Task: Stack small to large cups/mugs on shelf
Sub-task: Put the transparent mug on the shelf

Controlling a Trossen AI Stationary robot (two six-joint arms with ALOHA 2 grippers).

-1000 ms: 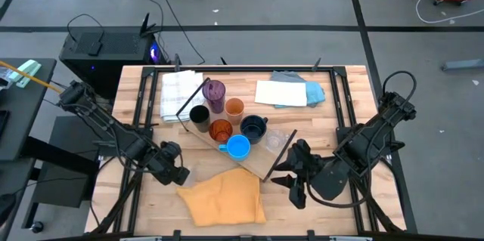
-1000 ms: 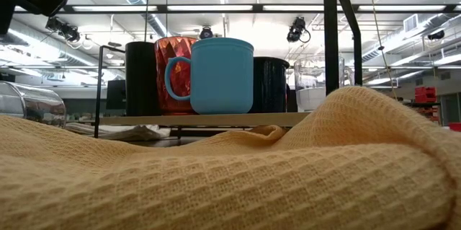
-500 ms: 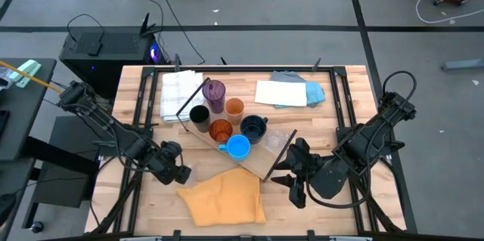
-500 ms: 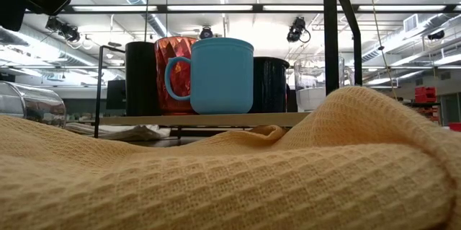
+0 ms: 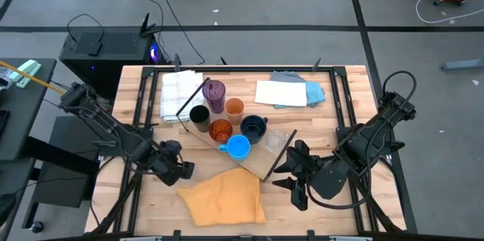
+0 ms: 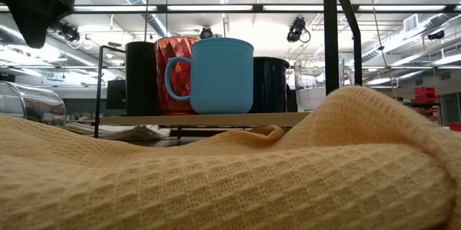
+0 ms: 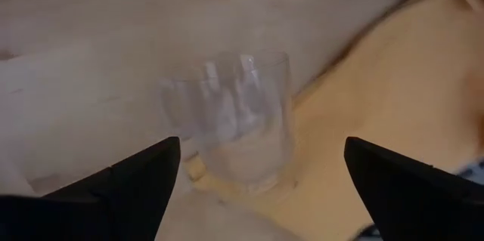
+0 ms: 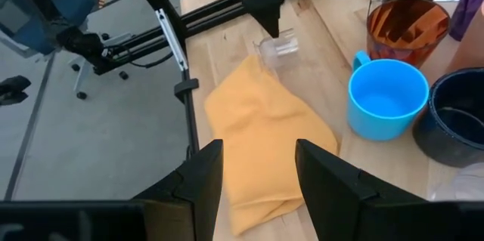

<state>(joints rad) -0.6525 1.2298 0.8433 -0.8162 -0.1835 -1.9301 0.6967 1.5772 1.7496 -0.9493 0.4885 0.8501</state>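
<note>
Left wrist view: my left claw (image 7: 261, 173) is spread wide above a clear glass (image 7: 231, 120) lying beside the yellow cloth (image 7: 393, 97); right claw (image 8: 257, 169) waits spread too.

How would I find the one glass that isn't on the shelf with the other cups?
Start at the yellow cloth on the near part of the wooden table. At that cloth's corner toward the left gripper lies a clear glass, on its side and partly on the cloth. Unlike the cups on the shelf, it is tipped over below the open fingers.
</note>
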